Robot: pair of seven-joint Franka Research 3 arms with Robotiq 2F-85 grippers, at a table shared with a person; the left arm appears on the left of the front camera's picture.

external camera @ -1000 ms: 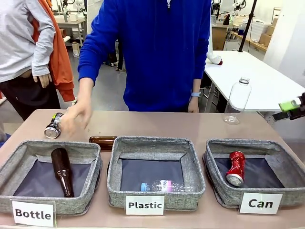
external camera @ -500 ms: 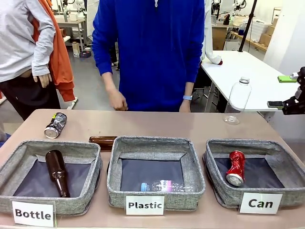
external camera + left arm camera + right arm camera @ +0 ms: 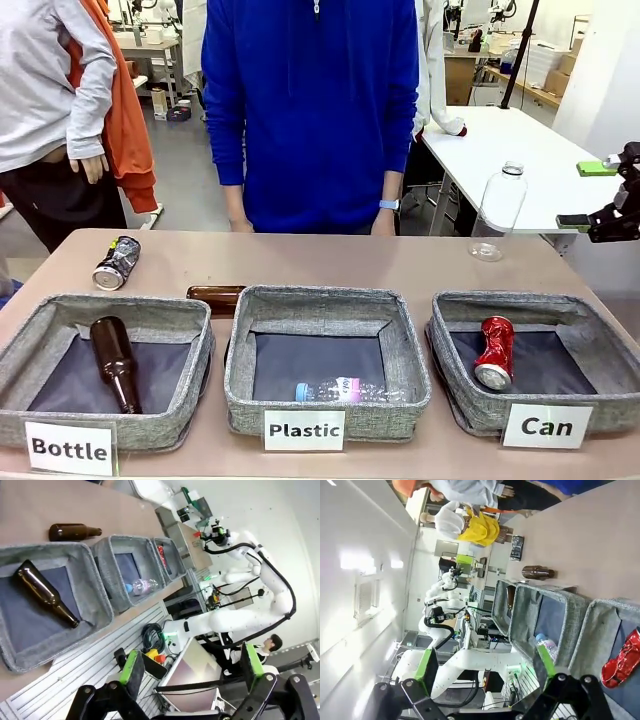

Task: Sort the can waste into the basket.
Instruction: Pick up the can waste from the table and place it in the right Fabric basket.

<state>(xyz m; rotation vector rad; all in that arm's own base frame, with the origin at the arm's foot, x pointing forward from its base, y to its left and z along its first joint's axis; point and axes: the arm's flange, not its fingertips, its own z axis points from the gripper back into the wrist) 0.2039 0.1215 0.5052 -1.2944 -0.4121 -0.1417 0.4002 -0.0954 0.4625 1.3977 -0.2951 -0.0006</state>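
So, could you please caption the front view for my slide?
Red can in the Can basket; dark can lies on the table.

Far table (image 3: 350, 262) strip open; Can basket (image 3: 458, 398) mouth open from above.
Bare surface rings the dark can (image 3: 116, 262) far left; brown bottle (image 3: 215, 297) lies near it, clear bottle (image 3: 498, 212) stands behind the basket.

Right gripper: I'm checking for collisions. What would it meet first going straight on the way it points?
Probably nothing near. The right gripper, jaws open, aims along the robot-side edge of the table; the way looks free up to the distant left arm, depth unclear.
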